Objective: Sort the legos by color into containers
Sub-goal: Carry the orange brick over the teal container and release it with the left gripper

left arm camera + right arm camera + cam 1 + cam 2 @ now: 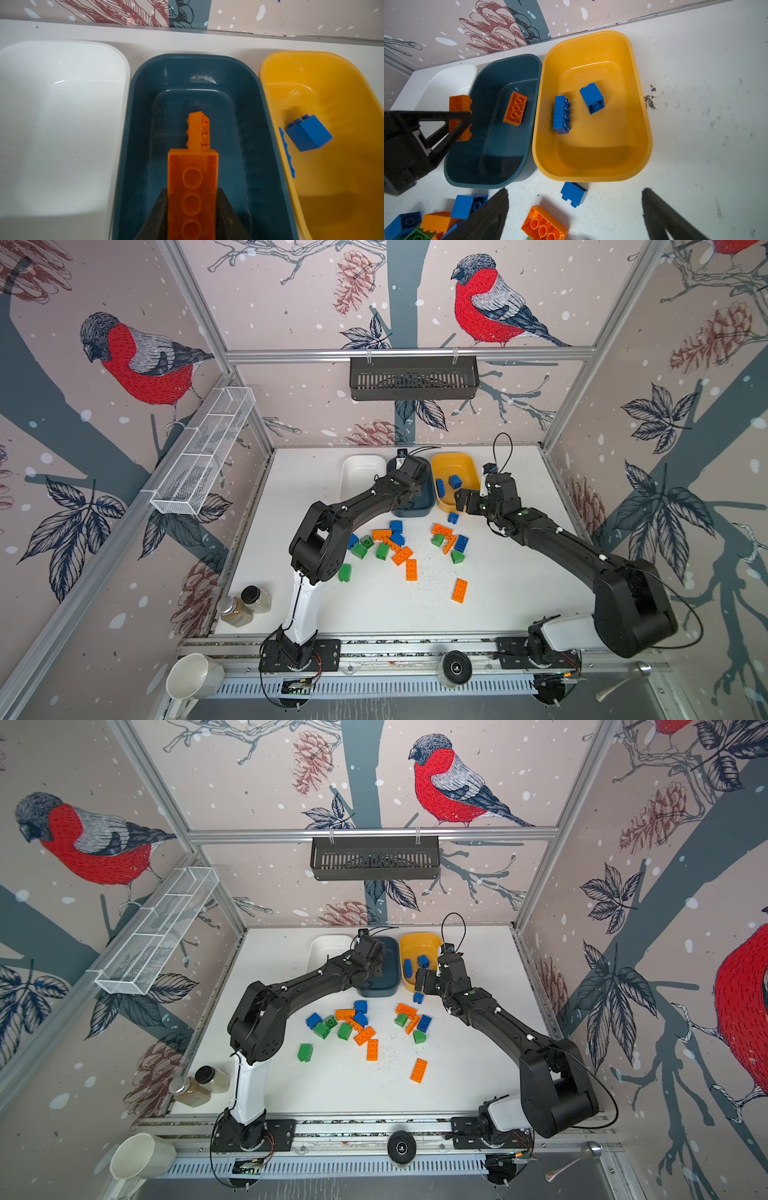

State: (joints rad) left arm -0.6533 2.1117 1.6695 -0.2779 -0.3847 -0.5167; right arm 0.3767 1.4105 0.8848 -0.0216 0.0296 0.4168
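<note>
My left gripper (192, 190) is shut on a long orange lego (193, 199) and holds it over the dark teal container (245, 116). Another orange lego (515, 109) lies inside that container. The yellow container (593, 162) holds two blue legos (561, 114) (592, 98). The white container (359, 472) looks empty. My right gripper (576, 190) is open above the table by the yellow container's front rim, over a small blue lego (574, 194). Several orange, blue and green legos (395, 547) lie loose mid-table.
Two spice jars (245, 605) stand at the table's front left corner. A black slotted basket (413, 377) hangs on the back wall and a white wire-mesh tray (203, 452) on the left wall. A white mug (193, 676) and a metal spoon (623, 682) lie beyond the front rail.
</note>
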